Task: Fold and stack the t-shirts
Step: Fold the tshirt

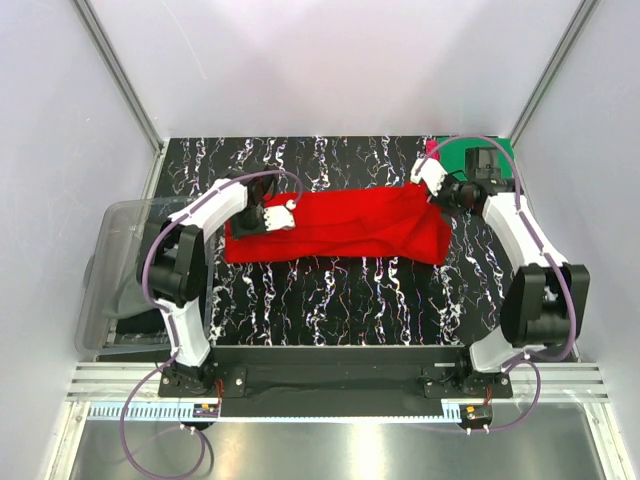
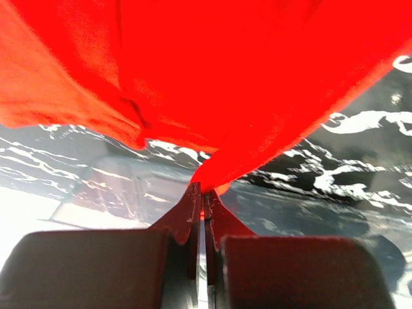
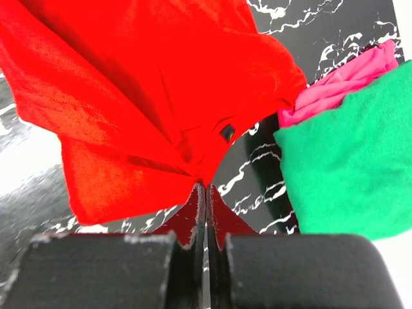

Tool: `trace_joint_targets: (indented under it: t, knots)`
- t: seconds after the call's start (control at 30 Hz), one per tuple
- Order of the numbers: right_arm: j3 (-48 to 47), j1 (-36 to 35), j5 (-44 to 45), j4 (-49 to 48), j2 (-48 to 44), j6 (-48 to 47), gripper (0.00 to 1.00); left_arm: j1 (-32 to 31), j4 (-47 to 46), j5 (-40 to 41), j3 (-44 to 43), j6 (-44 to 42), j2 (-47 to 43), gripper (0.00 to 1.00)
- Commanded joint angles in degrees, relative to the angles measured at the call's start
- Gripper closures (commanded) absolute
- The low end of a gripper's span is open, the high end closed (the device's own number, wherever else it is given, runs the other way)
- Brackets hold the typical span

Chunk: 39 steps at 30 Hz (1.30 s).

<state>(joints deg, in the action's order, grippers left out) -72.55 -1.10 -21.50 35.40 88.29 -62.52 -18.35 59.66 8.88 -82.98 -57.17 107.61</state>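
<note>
The red t-shirt (image 1: 340, 228) stretches across the black marbled table (image 1: 330, 300), one end pinched in the clenched left gripper (image 2: 202, 196), the other in the clenched right gripper (image 3: 205, 193).

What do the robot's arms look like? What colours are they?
There are two matching arms. The left arm and right arm each have smooth white shells and chunky black joints, with a thin purple cable looping alongside. The left gripper and right gripper each have two flat, dark fingers that narrow to thin tips.
</note>
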Motion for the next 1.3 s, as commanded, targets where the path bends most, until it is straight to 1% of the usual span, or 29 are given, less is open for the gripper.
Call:
trace_joint_targets:
  t: [0.0,0.2,0.53,0.77,0.8,0.83,0.87,0.9,0.97,1.0,1.07,1.1,1.13,1.17,1.2,1.23,1.27]
  knots:
    - [-4.78,0.31,-0.74,-3.58,3.11,1.70,1.00,1.12,-0.51,0.43,-4.73,-0.23,2.42,1.00]
    - [-8.91,0.31,-1.00,-4.37,8.56,3.63,1.00,1.82,-1.47,1.66,-7.55,0.48,6.73,1.00]
    - [-13.93,0.22,-0.92,-5.69,15.15,6.27,1.00,2.88,-2.44,3.42,-11.41,0.21,10.42,1.00]
    - [-18.31,0.05,-0.39,-5.95,19.98,6.27,1.00,3.14,-2.44,4.74,-14.83,0.12,12.88,1.00]
    - [-19.19,-0.12,-0.39,-6.13,20.60,6.88,0.98,3.23,-2.53,5.26,-15.28,0.56,13.41,0.99]
    - [-20.42,-0.21,0.05,-6.22,21.30,9.06,0.93,3.32,-2.44,5.53,-15.72,0.91,13.67,0.96]
    - [-23.48,-0.48,0.75,-6.13,22.53,10.30,0.77,3.49,-2.53,5.70,-16.50,1.79,13.68,0.88]
    - [-24.99,-0.74,1.54,-6.13,22.97,11.53,0.72,3.58,-2.53,5.70,-16.95,3.71,12.89,0.83]
    - [-28.24,-0.74,3.21,-6.13,21.93,16.19,0.66,3.58,-2.44,5.36,-16.78,4.87,10.61,0.79]
    - [-28.43,-0.74,3.65,-6.13,20.97,17.51,0.63,3.58,-2.44,4.40,-16.60,5.92,7.38,0.73]
    - [-25.99,-0.65,3.92,-6.13,16.93,19.98,0.61,3.50,-2.53,4.04,-16.16,7.50,4.20,0.67]
    - [-24.23,-0.74,3.66,-6.04,15.26,20.50,0.60,3.50,-2.53,3.86,-16.16,8.20,1.92,0.61]
    - [-22.39,-0.74,3.05,-6.04,12.20,21.12,0.60,3.50,-2.53,2.90,-15.64,8.73,0.94,0.60]
    - [-18.19,-0.65,2.78,-4.91,10.86,21.04,0.60,3.23,-2.44,2.20,-14.94,9.26,-0.37,0.60]
    - [-15.97,-0.74,2.08,-3.77,9.63,20.69,0.59,3.06,-2.53,1.67,-13.97,9.35,-0.73,0.60]
    - [-12.12,-0.65,1.64,-0.80,7.97,19.12,0.59,2.71,-2.44,1.31,-11.70,9.44,-1.00,0.60]
    - [-10.26,-0.22,1.55,0.71,7.43,18.58,0.59,2.44,-2.53,1.05,-10.29,9.62,-1.00,0.60]
